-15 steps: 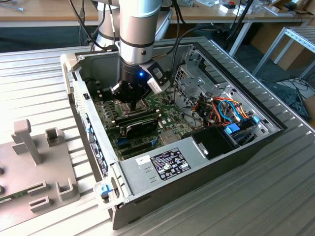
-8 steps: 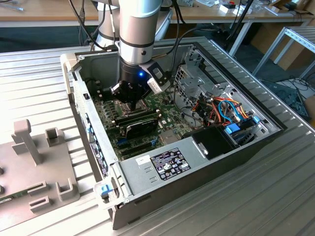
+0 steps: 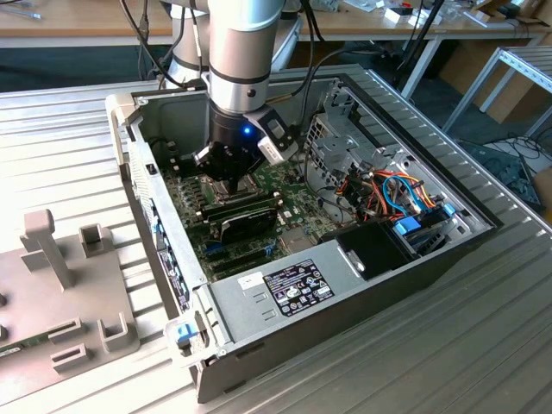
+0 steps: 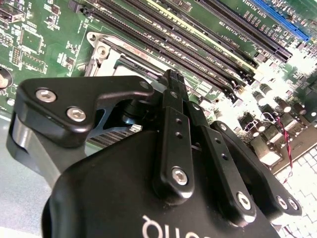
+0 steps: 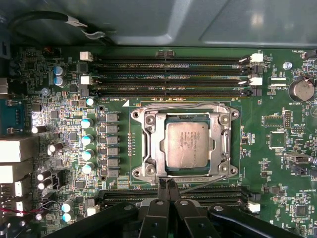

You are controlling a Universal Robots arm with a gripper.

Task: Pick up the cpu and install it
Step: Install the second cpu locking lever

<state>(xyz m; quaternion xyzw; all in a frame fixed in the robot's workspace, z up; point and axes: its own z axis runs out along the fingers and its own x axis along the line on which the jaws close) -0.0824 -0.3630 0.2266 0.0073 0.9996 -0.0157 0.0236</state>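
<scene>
A robot arm reaches down into an open computer case at the centre of the exterior view, its black gripper hanging low over the green motherboard inside. In the first wrist view the cpu, a dull silver square, lies flat in the metal socket frame at the middle of the board, between rows of black memory slots. The gripper's fingers are pressed together with nothing between them, their tips just beside the frame's near edge and apart from the chip.
</scene>
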